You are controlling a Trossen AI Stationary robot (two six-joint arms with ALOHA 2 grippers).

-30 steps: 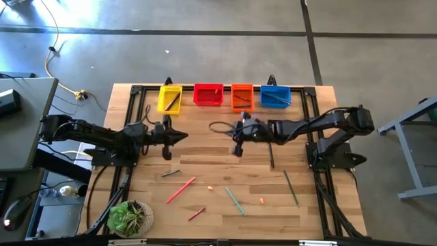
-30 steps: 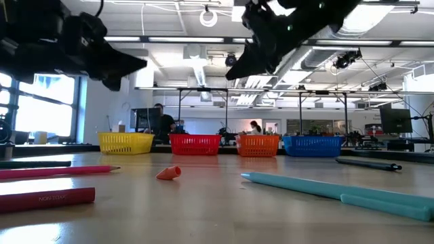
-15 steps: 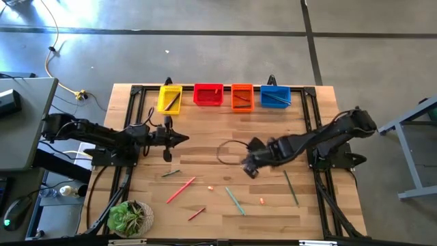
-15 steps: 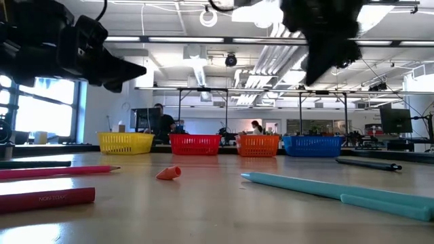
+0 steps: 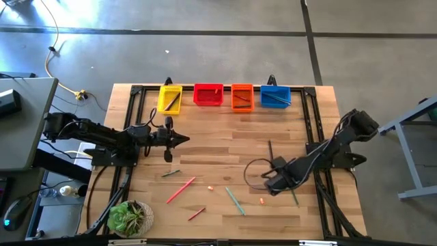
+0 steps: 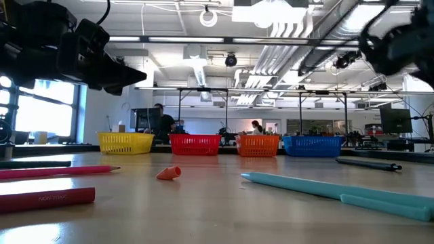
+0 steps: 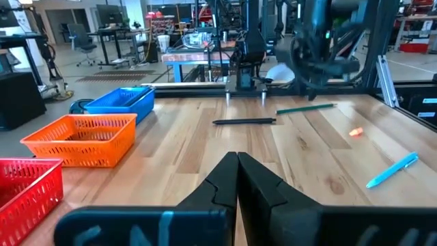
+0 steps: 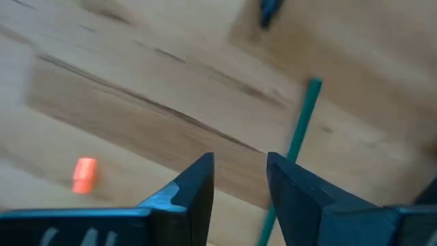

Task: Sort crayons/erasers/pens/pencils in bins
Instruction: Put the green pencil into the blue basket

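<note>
Four bins stand in a row at the far edge: yellow (image 5: 169,98), red (image 5: 208,94), orange (image 5: 242,96), blue (image 5: 275,96). My right gripper (image 8: 239,184) points down, open, over bare wood at the near right (image 5: 272,182). A green pencil (image 8: 300,137) lies just beside it and an orange eraser (image 8: 85,174) a little farther off. It touches nothing. My left gripper (image 5: 179,139) hovers level at mid-left, shut (image 7: 237,171) and empty. A second eraser (image 5: 209,188), a teal pen (image 5: 234,199) and a black pen (image 5: 270,153) lie flat on the table.
A red pencil (image 5: 181,189), a red crayon (image 5: 196,213) and a green stick (image 5: 171,173) lie at the near left. A potted plant (image 5: 130,217) stands at the near left corner. Black frame rails (image 5: 308,116) run along the table's sides.
My right gripper has swung from the far middle, in front of the orange bin, toward the near right of the table. It has sunk a little and tipped from level to pointing down. My left gripper has kept its place.
</note>
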